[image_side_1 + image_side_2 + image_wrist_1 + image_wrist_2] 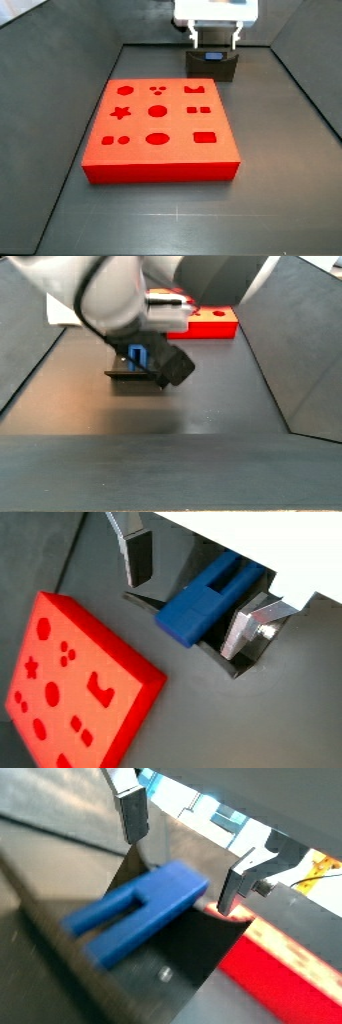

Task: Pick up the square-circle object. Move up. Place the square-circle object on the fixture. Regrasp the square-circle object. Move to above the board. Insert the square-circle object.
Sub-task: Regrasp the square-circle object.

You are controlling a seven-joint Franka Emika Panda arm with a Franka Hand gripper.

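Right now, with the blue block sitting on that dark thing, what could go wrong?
1. The hand is open around the square-circle object, which lies tilted on the fixture. If the fingers close off-centre, the block might twist or slide.
2. Part of the block sticks out past the fixture, so a bump could tip it off.
3. A crooked grip may make it jam in the board.

Even overhead light, no harsh shadows. The square-circle object (134, 913) is partly blurred in a wrist view; the board (160, 130) is sharp, saturated red in a side view. My arm blurs the foreground elsewhere.
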